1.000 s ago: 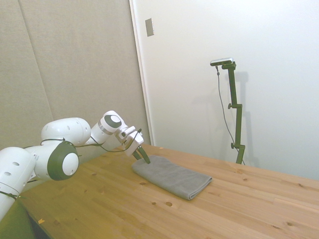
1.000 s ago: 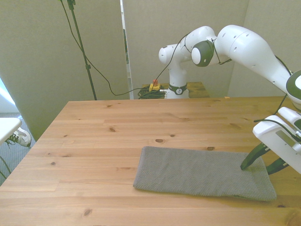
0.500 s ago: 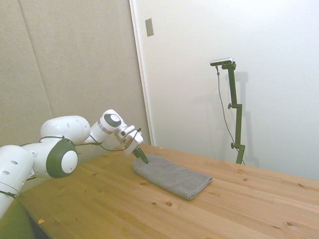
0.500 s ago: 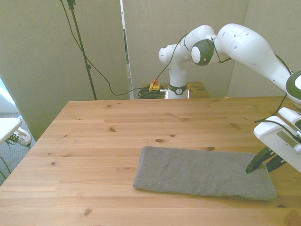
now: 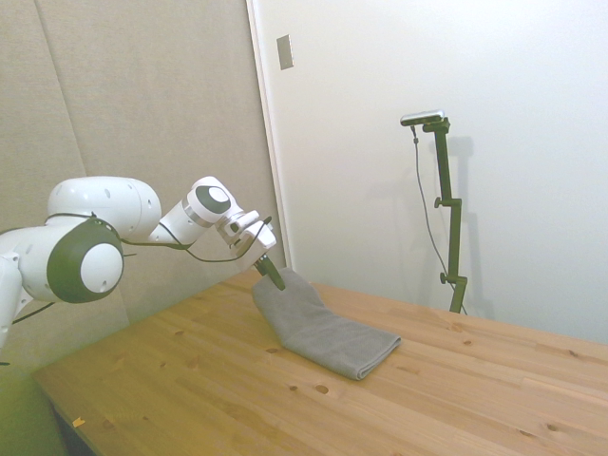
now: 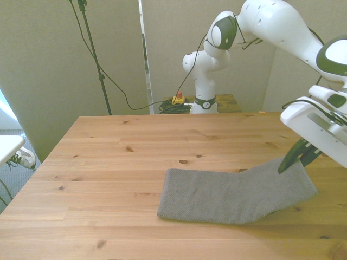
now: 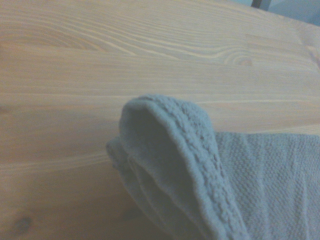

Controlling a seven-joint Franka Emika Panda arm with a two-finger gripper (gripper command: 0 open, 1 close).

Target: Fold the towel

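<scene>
**Towel end pinched and raised off the surface**

I have the gripper clamped on one short end of the towel, its dark fingers drawn together on the cloth. That end hangs lifted above the surface, while the rest of the towel lies flat, running toward the front view's left and sitting closer to the surface's near edge in that view. In the side view the gripper holds the raised end up near the surface's far edge, and the towel slopes down from it to the flat part.

The towel reads as soft and limp: it bends sharply where the lifted part meets the flat part and sags under its own weight, with no stiffness to carry a fold by itself. I judge it light, and several layers thick; the wrist view shows the towel with stacked edges curling over at the pinched end. The knit looks coarse, so I expect it to grip well and not slip from the fingers. The short end's edge is the right place to hold, taking all layers at once, so none peels away as I carry it over the flat half.
</scene>
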